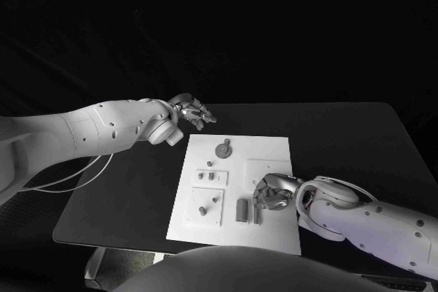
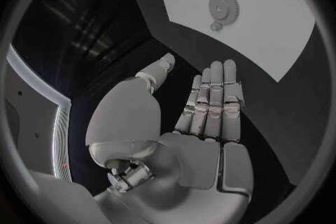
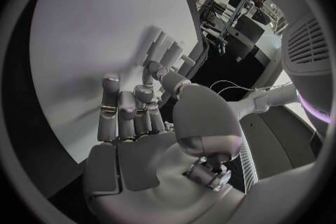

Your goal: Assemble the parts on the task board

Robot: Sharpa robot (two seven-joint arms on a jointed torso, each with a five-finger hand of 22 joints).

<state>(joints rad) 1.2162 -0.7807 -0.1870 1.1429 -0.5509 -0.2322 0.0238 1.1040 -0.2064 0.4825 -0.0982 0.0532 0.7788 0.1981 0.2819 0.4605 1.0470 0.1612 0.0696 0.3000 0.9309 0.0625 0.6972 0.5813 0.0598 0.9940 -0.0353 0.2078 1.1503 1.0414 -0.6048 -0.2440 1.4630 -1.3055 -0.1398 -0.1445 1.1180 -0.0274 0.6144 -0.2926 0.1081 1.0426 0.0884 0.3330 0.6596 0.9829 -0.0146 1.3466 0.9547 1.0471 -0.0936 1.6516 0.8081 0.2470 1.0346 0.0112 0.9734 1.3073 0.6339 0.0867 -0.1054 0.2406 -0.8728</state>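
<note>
Head view leaves unclear whether the right hand (image 1: 272,192), curled low over the near right part of the flat white task board (image 1: 264,149), grips the small grey parts (image 1: 246,211) beside it; in the wrist view its bent fingers (image 3: 126,109) stay a little apart from the thumb near ridged grey pieces. Left hand (image 1: 187,111) hovers beyond the board's far left corner, fingers (image 2: 213,95) straight together, holding nothing.

a robotics lab: black table (image 1: 347,140), dark backdrop, metal equipment racks (image 3: 227,11) behind.
</note>
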